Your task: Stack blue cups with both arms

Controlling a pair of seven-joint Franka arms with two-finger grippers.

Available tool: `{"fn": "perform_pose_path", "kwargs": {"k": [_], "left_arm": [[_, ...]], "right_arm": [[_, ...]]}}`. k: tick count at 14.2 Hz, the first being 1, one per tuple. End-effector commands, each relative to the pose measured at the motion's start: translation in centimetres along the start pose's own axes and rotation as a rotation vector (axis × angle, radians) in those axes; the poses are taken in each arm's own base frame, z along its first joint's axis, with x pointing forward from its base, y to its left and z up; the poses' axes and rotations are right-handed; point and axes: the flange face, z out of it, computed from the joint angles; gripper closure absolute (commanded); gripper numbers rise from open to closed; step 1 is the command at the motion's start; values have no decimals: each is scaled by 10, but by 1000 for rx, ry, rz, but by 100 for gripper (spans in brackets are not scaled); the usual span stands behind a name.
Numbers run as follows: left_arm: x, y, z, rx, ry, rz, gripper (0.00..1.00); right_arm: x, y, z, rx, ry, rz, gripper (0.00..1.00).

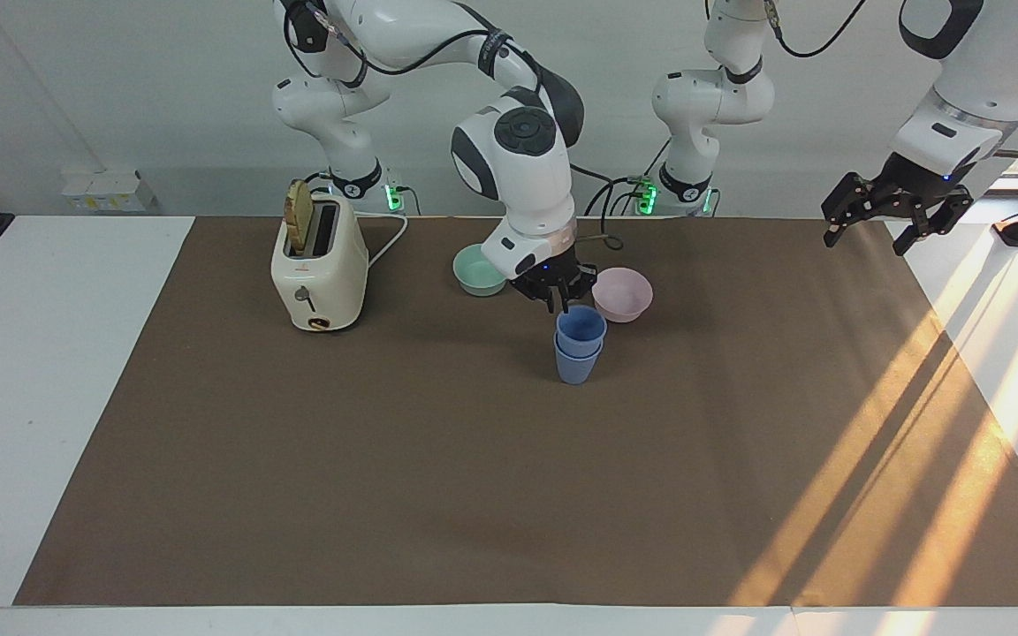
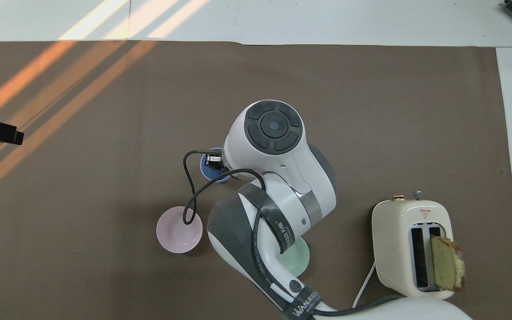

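I can't tell if my right gripper (image 1: 559, 300), at twelve o'clock on the nested cups (image 1: 580, 344), has released; I'd lift straight. Left gripper (image 1: 893, 216) waits open.

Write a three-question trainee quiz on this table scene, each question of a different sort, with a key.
1. True or false: the upper blue cup sits nested in the lower blue cup.
2. Which arm waits off the mat, raised near the table's edge? A) left arm B) right arm
3. Fill in: the slice of bread stands in the ____.

Key
1. True.
2. A: the left gripper hangs there, jaws open, while the right gripper is right over the cups' rim.
3. Toaster, at the right arm's end of the table.
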Motion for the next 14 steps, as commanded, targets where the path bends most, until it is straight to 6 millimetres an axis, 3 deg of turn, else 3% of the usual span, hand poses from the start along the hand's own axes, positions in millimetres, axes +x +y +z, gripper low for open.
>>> {"fn": "perform_pose_path", "kwargs": {"k": [1, 2, 4, 7, 9, 12, 14], "left_arm": [[-5, 0, -6, 17, -9, -2, 0], [-5, -1, -6, 17, -9, -4, 0], [-5, -1, -6, 17, -11, -7, 0], [-5, 0, -6, 17, -11, -4, 0], [-5, -1, -6, 17, -8, -4, 0], [-4, 0, -6, 18, -5, 0, 0], [-4, 0, -6, 19, 0, 0, 0]], "right_arm": [[-1, 4, -6, -11, 24, 8, 0], [1, 8, -13, -25, 35, 0, 0], [10, 33, -63, -39, 57, 10, 0], [35, 107, -133, -75, 33, -103, 0], [51, 172, -176, -87, 37, -178, 0], [49, 240, -219, -173, 17, -271, 0], [40, 268, -249, -187, 45, -241, 0]]}}
